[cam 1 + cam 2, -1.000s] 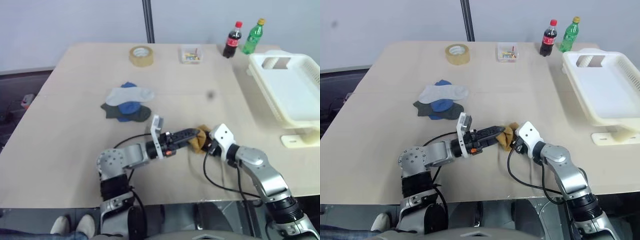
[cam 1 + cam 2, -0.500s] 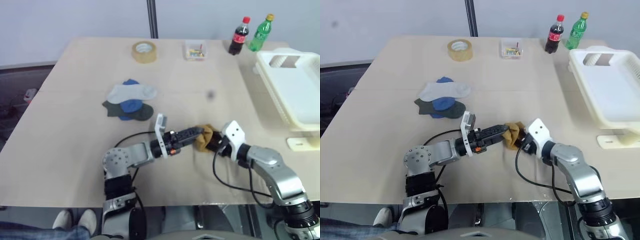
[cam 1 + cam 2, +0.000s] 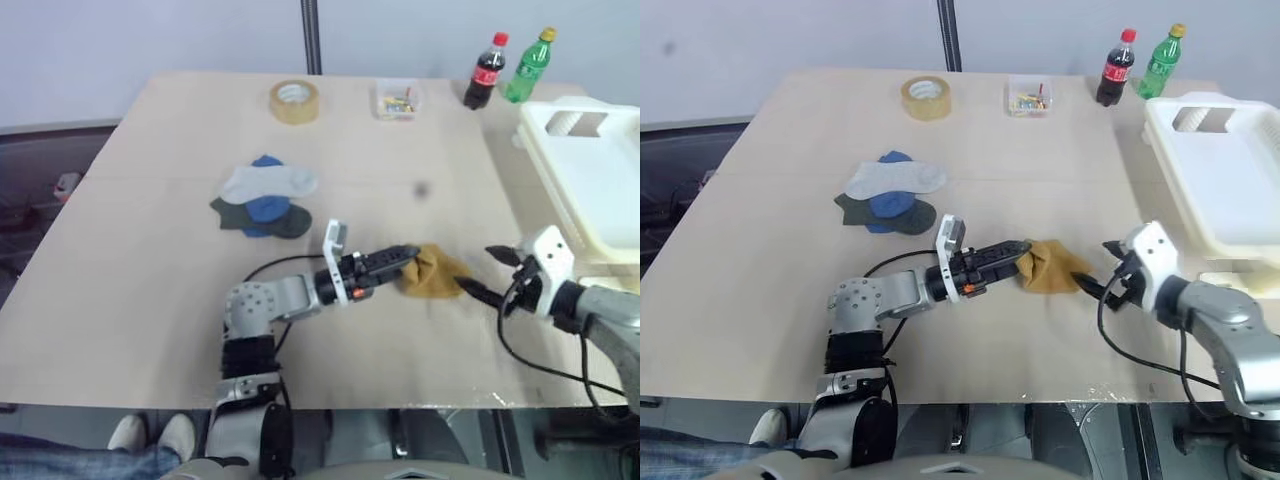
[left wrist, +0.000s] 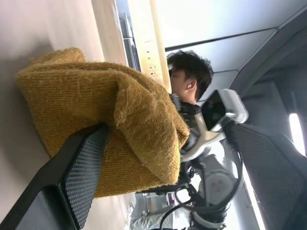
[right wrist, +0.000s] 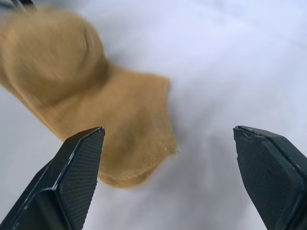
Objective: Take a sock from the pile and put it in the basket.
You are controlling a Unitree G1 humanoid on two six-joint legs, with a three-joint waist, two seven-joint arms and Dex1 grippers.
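L arm is held level across the table, left gripper [image 3: 405, 257] spread wide, mustard sock [image 3: 432, 272] draped on its fingers. Right gripper [image 3: 483, 274] gapes empty just beside. Basket [image 3: 590, 190] sits far right; pile [image 3: 262, 198] mid-table.

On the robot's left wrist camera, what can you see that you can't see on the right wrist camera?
Left wrist camera's extras: the mustard-yellow sock looks bunched up against a black finger of the left pincer. The right pincer sits beyond it, and a person's head is far behind.

Right wrist camera's extras: the right pincer's two fingers are spread wide, with bare table between them and the sock's flat end lying there.

Shared: the same sock.
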